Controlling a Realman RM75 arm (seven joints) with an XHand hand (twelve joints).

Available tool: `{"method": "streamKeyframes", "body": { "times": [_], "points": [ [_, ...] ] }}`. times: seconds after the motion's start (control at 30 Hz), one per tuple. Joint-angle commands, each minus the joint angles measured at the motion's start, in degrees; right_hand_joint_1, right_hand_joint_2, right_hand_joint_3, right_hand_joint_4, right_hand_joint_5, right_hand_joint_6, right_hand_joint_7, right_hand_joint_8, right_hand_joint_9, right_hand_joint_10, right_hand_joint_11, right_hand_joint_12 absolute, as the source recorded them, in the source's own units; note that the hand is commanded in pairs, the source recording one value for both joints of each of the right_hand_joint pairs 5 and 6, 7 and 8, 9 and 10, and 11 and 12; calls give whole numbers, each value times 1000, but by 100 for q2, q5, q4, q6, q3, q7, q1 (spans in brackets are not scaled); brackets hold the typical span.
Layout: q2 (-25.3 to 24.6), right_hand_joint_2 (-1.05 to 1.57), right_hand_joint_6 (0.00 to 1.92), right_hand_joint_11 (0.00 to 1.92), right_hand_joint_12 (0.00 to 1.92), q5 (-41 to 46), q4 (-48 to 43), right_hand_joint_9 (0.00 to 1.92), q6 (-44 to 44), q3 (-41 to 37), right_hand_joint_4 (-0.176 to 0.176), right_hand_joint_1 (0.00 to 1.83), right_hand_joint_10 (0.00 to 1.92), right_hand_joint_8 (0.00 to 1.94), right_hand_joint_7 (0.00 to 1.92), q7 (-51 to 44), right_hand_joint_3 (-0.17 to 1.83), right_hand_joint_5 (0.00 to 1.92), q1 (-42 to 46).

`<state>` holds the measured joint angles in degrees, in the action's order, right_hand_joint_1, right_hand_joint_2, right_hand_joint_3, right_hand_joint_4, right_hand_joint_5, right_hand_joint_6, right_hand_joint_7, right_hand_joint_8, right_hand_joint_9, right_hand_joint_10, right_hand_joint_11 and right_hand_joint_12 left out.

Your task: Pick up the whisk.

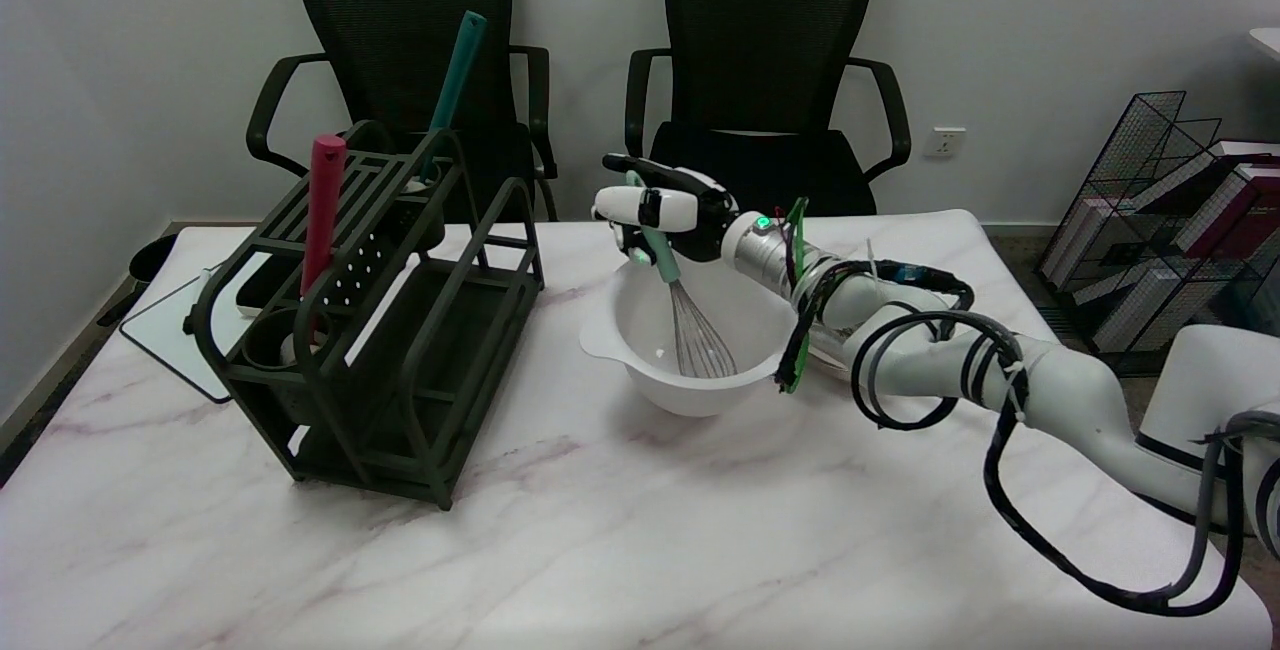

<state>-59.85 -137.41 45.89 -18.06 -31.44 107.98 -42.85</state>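
Note:
The whisk [700, 335] has a pale green handle and a steel wire head. It stands tilted inside the white mixing bowl [640, 325] at the table's middle, wire head down in the bowl. My right hand [665, 212] reaches in over the bowl's far rim and grips the green handle near its top, fingers wrapped around it. The handle's upper end sticks out above the fingers.
A dark green utensil rack [385, 330] stands to the left, holding a red-handled tool [322, 205] and a teal-handled tool [455, 80]. A white board [175, 330] lies at the left table edge. Two black office chairs [770, 60] stand behind the table. A wire basket of books [1170, 220] is at the right.

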Motion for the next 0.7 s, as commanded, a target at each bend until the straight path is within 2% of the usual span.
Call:
{"method": "streamKeyframes", "body": {
  "times": [0.03, 0.2, 0.33, 0.5, 0.67, 0.7],
  "points": [
    [324, 126, 184, 1644, 1644, -11, 326, 1393, -287, -404, 0, 1076, 1393, 1054, 1054, 0, 1080, 184, 441],
    [380, 111, 356, 1691, 1691, -11, 333, 1459, -451, -551, 0, 1067, 1459, 1173, 1173, 0, 1096, 356, 594],
    [442, 147, 732, 1738, 1738, -11, 349, 1525, -593, -666, 0, 1065, 1525, 1306, 1306, 0, 1108, 732, 737],
    [508, 219, 941, 1768, 1768, -11, 443, 1584, -698, -864, 0, 1035, 1584, 1401, 1401, 0, 1062, 941, 943],
    [564, 351, 1258, 1813, 1813, -11, 501, 1662, -778, -1029, 0, 999, 1662, 1497, 1497, 0, 967, 1258, 1120],
    [575, 397, 1374, 1832, 1832, -11, 505, 1702, -797, -1059, 0, 991, 1702, 1559, 1559, 0, 947, 1374, 1145]
  ]
}}
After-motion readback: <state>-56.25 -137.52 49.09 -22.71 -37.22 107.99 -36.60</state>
